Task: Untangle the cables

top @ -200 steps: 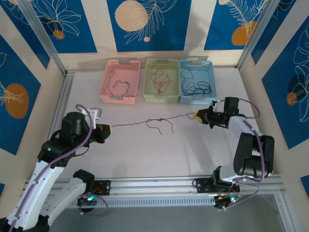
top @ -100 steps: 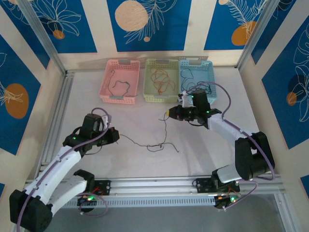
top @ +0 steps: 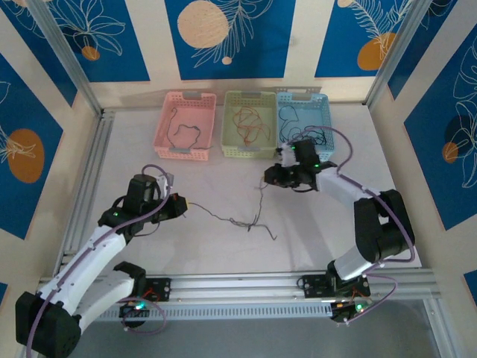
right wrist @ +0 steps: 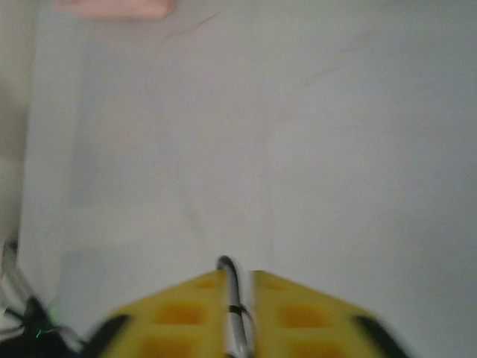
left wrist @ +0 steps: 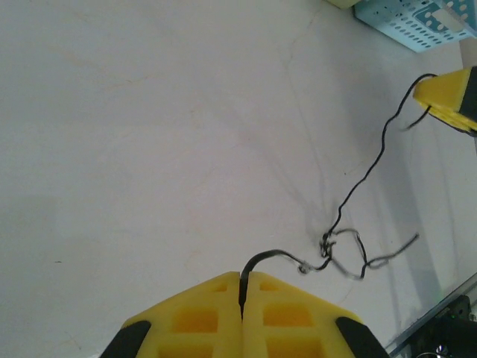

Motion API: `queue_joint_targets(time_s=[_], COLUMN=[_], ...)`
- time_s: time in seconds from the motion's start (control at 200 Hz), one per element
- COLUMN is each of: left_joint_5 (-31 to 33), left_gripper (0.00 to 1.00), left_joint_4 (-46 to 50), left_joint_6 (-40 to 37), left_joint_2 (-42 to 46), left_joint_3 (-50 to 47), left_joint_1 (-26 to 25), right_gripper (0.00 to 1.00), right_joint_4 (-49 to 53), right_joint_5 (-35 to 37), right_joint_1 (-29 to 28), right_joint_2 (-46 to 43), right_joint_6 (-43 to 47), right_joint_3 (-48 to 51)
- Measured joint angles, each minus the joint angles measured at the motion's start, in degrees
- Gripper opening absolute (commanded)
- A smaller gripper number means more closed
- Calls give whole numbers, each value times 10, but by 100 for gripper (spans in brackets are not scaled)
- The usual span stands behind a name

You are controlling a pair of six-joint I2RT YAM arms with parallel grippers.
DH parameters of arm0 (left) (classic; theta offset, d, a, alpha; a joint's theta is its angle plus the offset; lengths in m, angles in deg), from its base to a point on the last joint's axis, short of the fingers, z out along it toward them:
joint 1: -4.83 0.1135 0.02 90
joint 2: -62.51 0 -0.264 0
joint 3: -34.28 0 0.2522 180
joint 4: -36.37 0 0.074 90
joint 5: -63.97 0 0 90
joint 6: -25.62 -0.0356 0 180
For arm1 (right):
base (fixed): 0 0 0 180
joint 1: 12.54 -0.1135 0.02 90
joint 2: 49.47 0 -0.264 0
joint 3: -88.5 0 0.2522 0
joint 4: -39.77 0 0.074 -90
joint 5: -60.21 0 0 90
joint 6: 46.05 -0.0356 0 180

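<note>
A pale, bare surface (top: pixel 223 175) edged by aluminium rails (top: pixel 246 280) sits inside walls of blue panels (top: pixel 223 37) printed with white leaves and orange discs. Three baskets, pink (top: pixel 183 154), green (top: pixel 250 156) and blue (top: pixel 304 156), stand in a row at its far side, each holding a loose wire (top: pixel 250 123). The knotted cable (top: pixel 232 221) lies mid-surface between the arms: the left gripper (top: pixel 177 203) is clenched on one end, while the right gripper (top: pixel 266 177) has its jaws a little apart with the other end in the gap.
</note>
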Motion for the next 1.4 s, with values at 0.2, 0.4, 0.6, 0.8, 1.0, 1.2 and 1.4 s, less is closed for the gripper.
queue_joint_targets(time_s=[0.2,0.4,0.6,0.8,1.0,1.2,1.4], left_joint_5=[-2,-1,-1,-1,-1,-1,2], left_gripper=[0,0,0,0,0,0,0], left_joint_4=[2,3,2,2,2,2,3], left_joint_6=[0,0,0,0,0,0,0], left_joint_2=[0,3,3,3,2,2,2], left_joint_3=[0,0,0,0,0,0,0], left_joint_1=[0,0,0,0,0,0,0], right_gripper=[67,66,66,67,51,26,0], right_joint_4=[2,-9,-1,17,14,5,-5], right_joint_5=[2,-15,-33,12,40,41,45], right_joint_1=[32,41,-30,-122,-151,-176,-189], right_joint_2=[-40,-166,-164,-136,-78,-28,-30], right_joint_6=[-21,-33,-50,-96,-119,-136,-133], right_joint_3=[26,67,79,107,110,97,89])
